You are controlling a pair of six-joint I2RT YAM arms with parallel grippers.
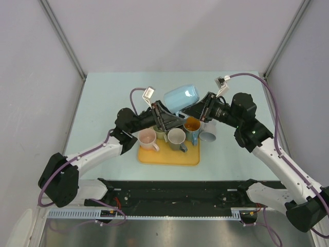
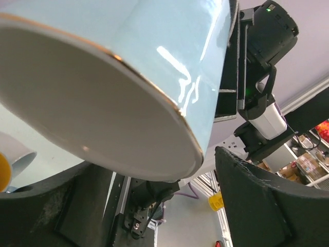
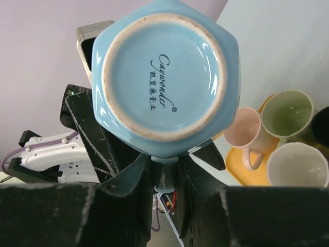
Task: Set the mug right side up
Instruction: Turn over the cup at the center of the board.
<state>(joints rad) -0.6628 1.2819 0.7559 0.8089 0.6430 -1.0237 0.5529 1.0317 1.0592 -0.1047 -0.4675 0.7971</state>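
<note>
Blue mug [image 1: 181, 96] hangs on its side at centre frame, above the yellow tray [image 1: 169, 158] of cups [image 1: 176, 137]. Left of it, the left gripper [image 1: 168, 116] stands with jaws apart, straddling the gold-edged rim [image 2: 121, 59]; contact cannot be confirmed. Right of it, the right gripper [image 1: 191, 113] is clamped on the handle [image 3: 164, 172]. Glazed ceramic is likely rigid, fairly heavy, slippery and breakable; hold by the handle or across the wall. Only the left wrist view shows the open mouth; only the right wrist view shows the stamped base [image 3: 163, 82] and the handle grip.
</note>
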